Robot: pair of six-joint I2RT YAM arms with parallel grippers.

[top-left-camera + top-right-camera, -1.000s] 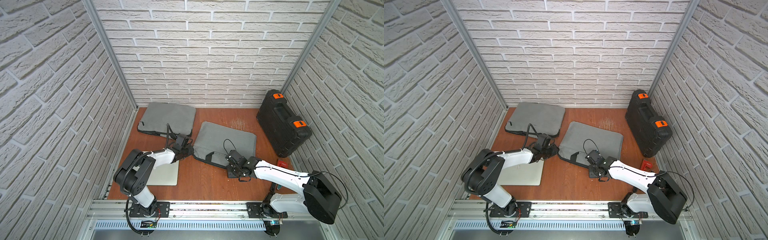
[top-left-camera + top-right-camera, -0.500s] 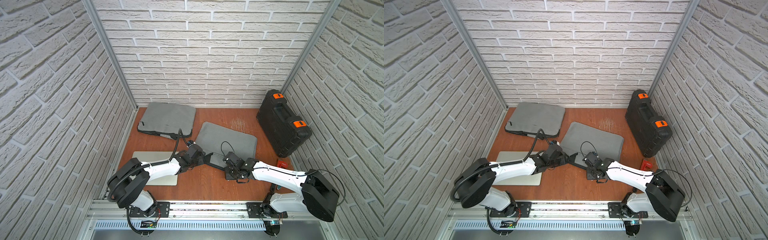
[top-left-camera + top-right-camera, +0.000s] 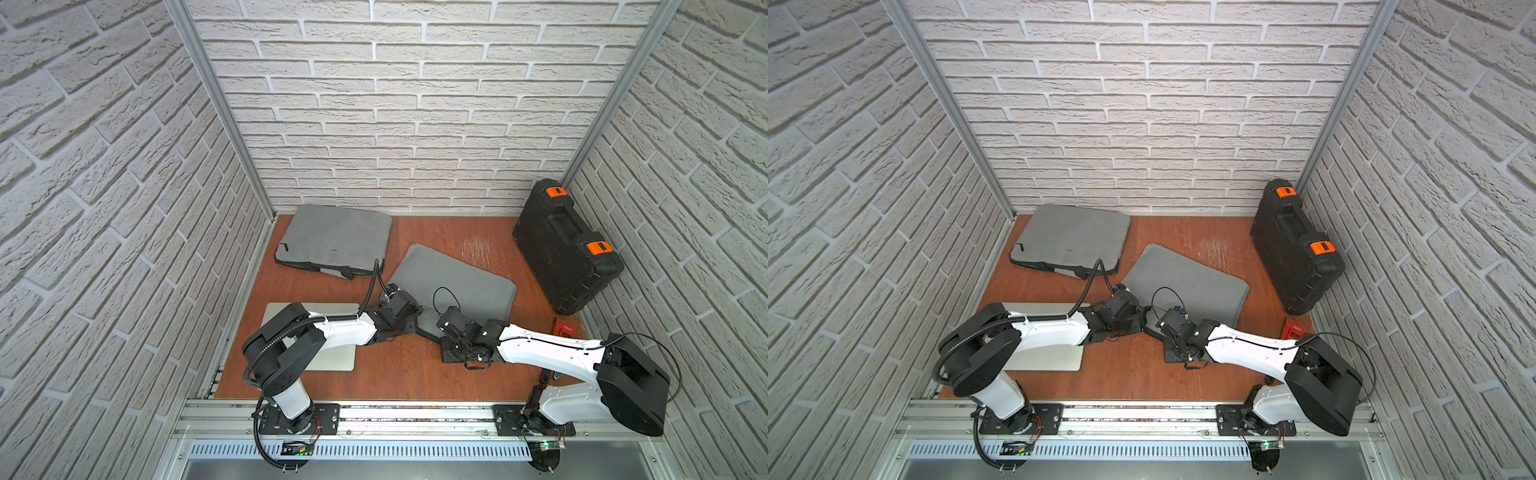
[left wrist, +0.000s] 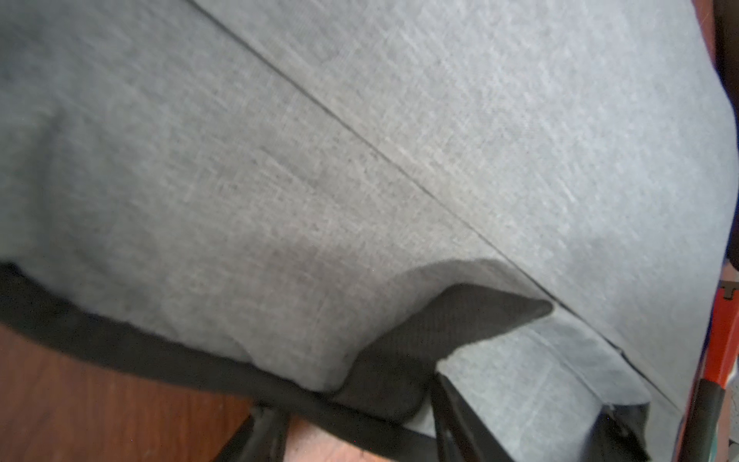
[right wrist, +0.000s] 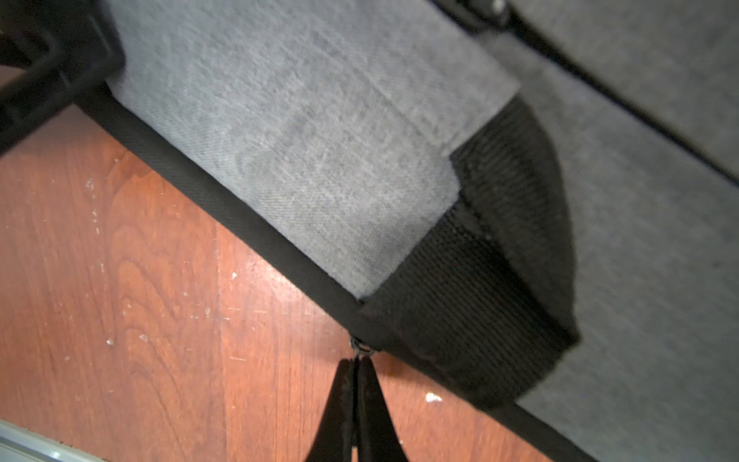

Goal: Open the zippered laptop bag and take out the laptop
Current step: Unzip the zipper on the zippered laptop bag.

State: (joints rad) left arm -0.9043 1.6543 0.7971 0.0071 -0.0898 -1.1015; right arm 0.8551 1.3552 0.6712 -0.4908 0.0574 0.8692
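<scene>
right tool (image 5: 357,370) pinching zipper pull (image 5: 362,349) | left tool (image 4: 354,394) parted at laptop bag (image 4: 360,160)

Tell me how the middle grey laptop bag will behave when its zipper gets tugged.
Probably floppy: the laptop bag is soft woven fabric, and its black flap lies folded over. It may slide rather than unzip, since it lies loose on the smooth wooden table while the right gripper pinches only the zipper pull. Lying flat, it is unlikely to tip.
</scene>
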